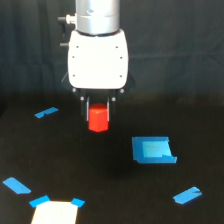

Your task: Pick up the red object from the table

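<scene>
The red object point(98, 119) is a small bright red-orange stubby block. It sits between the two dark fingers of my gripper point(98, 114), which hangs from the white arm head at upper centre of the exterior view. The jaws are closed against its sides. The block hangs below the fingertips and appears lifted off the dark table point(100, 170), with a faint shadow beneath it. The top of the block is between the fingers.
A blue square patch point(153, 150) lies to the right of the gripper. Blue tape strips lie at the left point(46, 113), lower left point(16, 186) and lower right point(187, 195). A pale rectangle with blue corners point(55, 212) sits at the bottom edge.
</scene>
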{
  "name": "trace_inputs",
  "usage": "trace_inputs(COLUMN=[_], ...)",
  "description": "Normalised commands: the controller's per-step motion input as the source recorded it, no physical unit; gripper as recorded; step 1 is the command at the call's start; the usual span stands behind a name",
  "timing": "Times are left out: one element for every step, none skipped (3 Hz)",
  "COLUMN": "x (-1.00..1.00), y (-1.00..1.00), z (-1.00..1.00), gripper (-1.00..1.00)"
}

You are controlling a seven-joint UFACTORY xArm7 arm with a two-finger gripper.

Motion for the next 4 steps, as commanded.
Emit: trace_inputs(x=[-0.27, -0.47, -0.57, -0.59], y=[-1.00, -1.00, -1.00, -0.09], z=[0.86, 0.95, 1.00, 1.00], gripper=[-1.00, -0.62, -0.87, -1.00])
